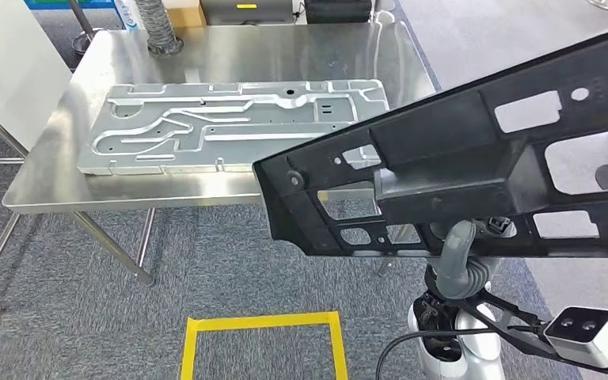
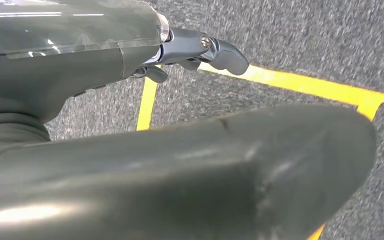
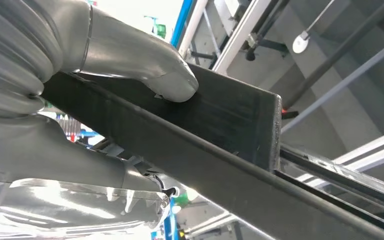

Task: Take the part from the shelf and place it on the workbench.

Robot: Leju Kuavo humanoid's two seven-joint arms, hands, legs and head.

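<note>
The part (image 1: 475,158) is a long black plastic frame with several cut-outs, and it slants across the right of the head view. My right hand (image 1: 457,252) grips it from below, in the air over the carpet just short of the workbench's near edge. In the right wrist view the grey thumb (image 3: 167,80) presses on the part's flat black wall (image 3: 230,120) and the other fingers wrap under it. The steel workbench (image 1: 229,55) stands ahead. My left hand (image 2: 215,52) hangs over the floor, its fingers apart and holding nothing.
A large silver machined plate (image 1: 229,127) lies across the workbench's middle. A corrugated hose (image 1: 157,28) stands at its back left. A white board (image 1: 8,63) leans to the left. A yellow tape square (image 1: 263,322) marks the grey carpet, and its tape (image 2: 300,85) lies under my left hand.
</note>
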